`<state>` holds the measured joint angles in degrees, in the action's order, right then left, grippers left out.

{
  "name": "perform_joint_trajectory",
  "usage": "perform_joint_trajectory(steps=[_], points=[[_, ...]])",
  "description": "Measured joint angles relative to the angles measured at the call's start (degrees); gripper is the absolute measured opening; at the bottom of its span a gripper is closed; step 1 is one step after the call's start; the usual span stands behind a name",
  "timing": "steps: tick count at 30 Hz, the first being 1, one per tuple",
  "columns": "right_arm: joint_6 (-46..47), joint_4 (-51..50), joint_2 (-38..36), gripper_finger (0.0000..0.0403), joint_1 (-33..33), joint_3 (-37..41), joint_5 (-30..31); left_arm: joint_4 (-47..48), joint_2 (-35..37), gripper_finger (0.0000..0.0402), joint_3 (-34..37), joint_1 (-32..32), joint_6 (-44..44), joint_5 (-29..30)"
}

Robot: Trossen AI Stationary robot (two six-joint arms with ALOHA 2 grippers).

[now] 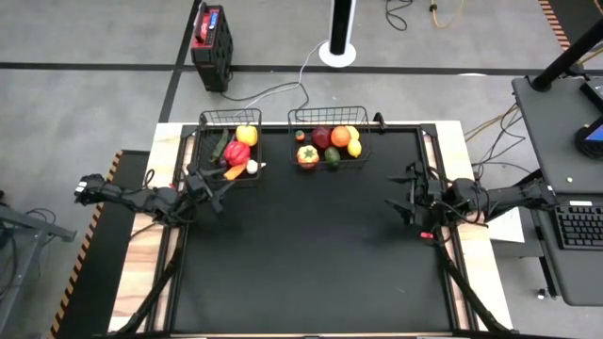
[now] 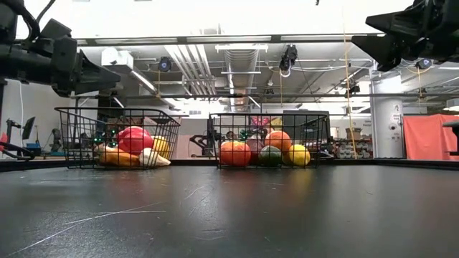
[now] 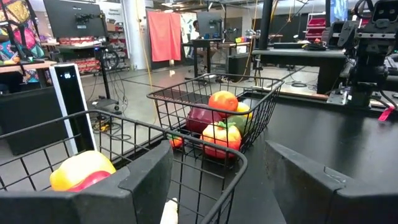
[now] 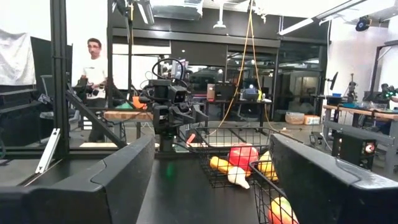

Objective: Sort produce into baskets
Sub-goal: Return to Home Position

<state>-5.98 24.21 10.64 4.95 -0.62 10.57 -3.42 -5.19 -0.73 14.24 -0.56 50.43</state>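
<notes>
The narrower black wire basket (image 1: 229, 114) stands at the table's far edge and holds a yellow pepper (image 1: 247, 135), a red pepper (image 1: 236, 153), a cucumber (image 1: 219, 144), a carrot (image 1: 236, 171) and garlic (image 1: 252, 167). The wider basket (image 1: 328, 110) to its right holds an orange (image 1: 340, 137), a dark red piece (image 1: 322, 137), a lemon (image 1: 354, 148), an avocado (image 1: 333, 158) and an orange-red piece (image 1: 307, 156). My left gripper (image 1: 219, 191) is open and empty, raised just near of the narrower basket. My right gripper (image 1: 396, 200) is open and empty, raised at the right side.
The black table top (image 1: 311, 254) lies bare between and near of the arms. Off the table, a red-and-black box (image 1: 211, 38) stands on the floor beyond the far edge, and a desk with a keyboard (image 1: 577, 226) stands to the right. A person (image 4: 93, 74) stands in the room.
</notes>
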Motion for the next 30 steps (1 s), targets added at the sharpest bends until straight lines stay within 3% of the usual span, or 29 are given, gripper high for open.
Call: perform_joint_trajectory(steps=[18,30], points=[[0.00,0.00,0.02,0.0297,0.00,0.00,0.00,0.01,-0.02,0.0233,0.00,0.00,0.00,0.00],[-0.01,0.00,0.00,0.0314,0.01,0.02,0.00,-0.01,-0.02,0.0233,0.00,0.00,0.00,0.00]])
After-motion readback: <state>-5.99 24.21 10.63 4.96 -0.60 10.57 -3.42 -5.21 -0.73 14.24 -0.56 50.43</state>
